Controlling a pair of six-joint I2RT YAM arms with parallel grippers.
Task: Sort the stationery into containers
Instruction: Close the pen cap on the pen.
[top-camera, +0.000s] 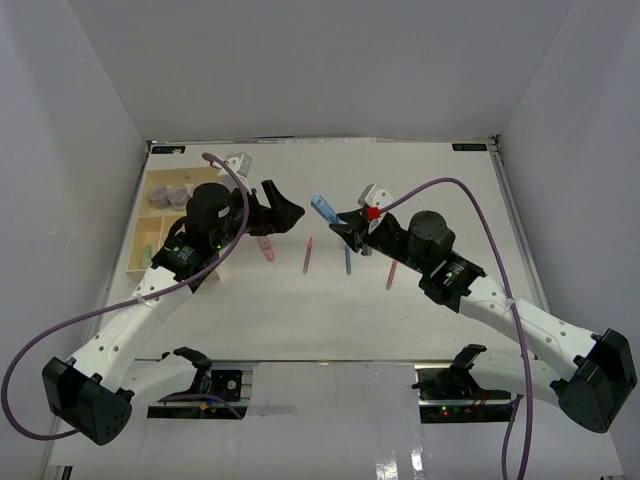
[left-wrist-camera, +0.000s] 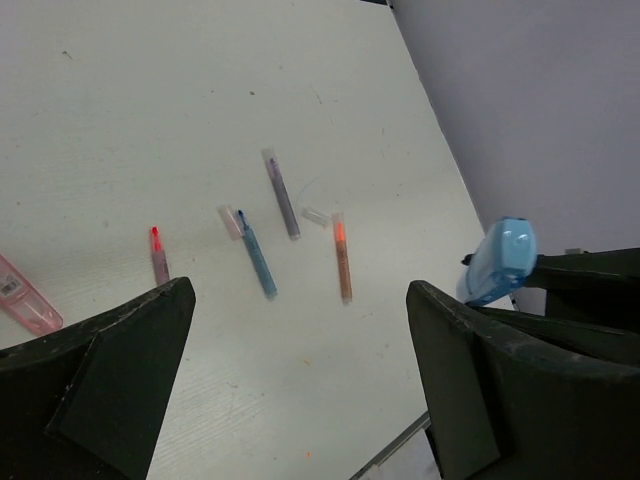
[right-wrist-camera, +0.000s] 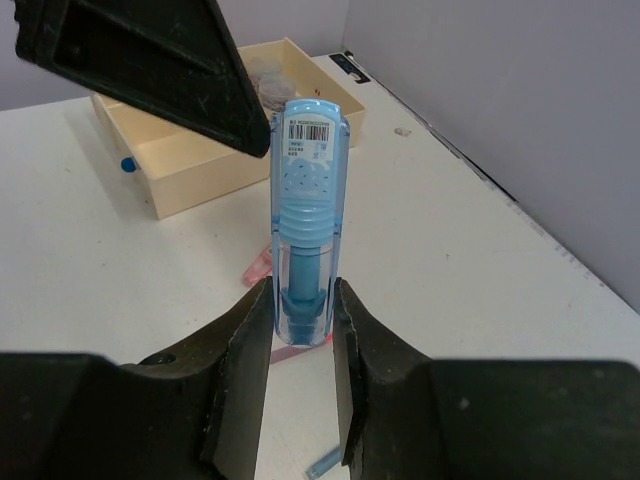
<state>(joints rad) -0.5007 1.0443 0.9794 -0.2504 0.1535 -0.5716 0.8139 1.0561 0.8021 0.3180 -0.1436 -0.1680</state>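
Item: translucent blue plastic pen (right-wrist-camera: 305, 200), ribbed, barcode-labelled, held roughly level, clamped in my matte black right gripper (right-wrist-camera: 302, 300); my left gripper (left-wrist-camera: 298, 300) gapes wide.

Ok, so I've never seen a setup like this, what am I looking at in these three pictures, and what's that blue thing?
These are two robot arms bolted at a white table's edge. One picture looks down from above; the other two come from wrist cameras. The left gripper is open and empty. The right gripper pinches a see-through blue stationery item. Loose on the table lie a blue pen, an orange pen, a dark grey pen and a pink pen. A cream tray sits at the left.
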